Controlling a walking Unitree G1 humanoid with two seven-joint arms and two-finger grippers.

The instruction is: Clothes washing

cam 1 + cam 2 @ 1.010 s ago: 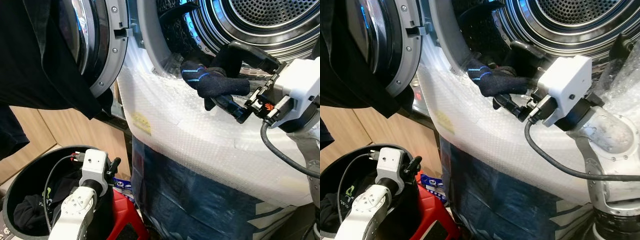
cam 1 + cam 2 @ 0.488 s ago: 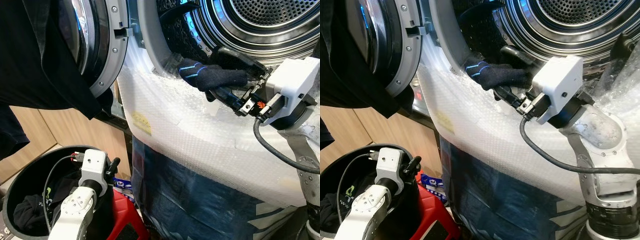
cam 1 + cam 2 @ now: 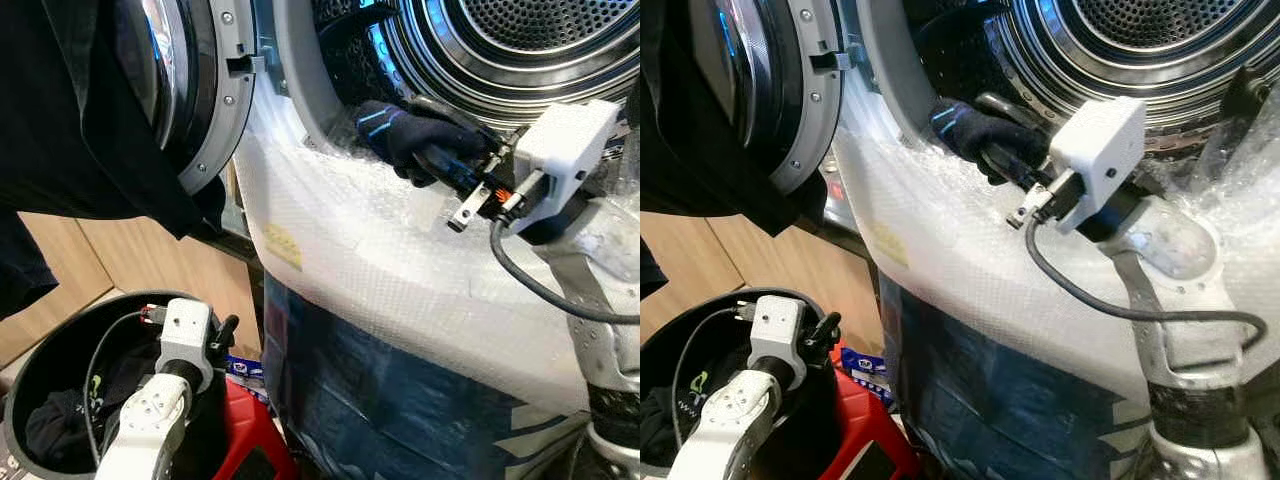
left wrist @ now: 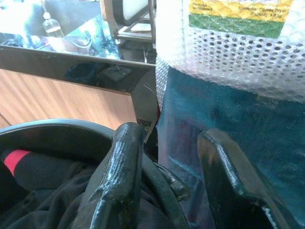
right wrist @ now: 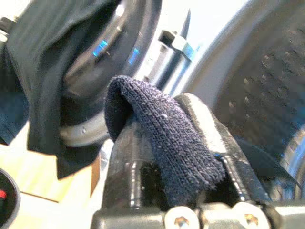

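- Left eye view: my right tool (image 3: 425, 160) is closed on a dark sock (image 3: 395, 130) with a blue stripe, held at the lower lip of the washer drum (image 3: 520, 40), just at the door opening.
- Judgement: the step in hand is taking the sock out of the drum. To do it well I should carry it past the grey door seal (image 3: 300, 90) and well clear of the drum before releasing; dropped at the lip, it could slide out over the bubble wrap (image 3: 380, 260) below the opening.
- My left tool (image 4: 167, 186) hangs idle, fingers apart and holding nothing, over the black basket (image 3: 40, 350) far below the drum.
- Right wrist view adds: the sock is draped over and pinched between both fingers, and a dark garment (image 5: 43, 71) hangs over the open washer door beside the drum.
- Left wrist view adds: more dark clothes (image 4: 43, 191) lie in the basket, so unloading is probably under way.
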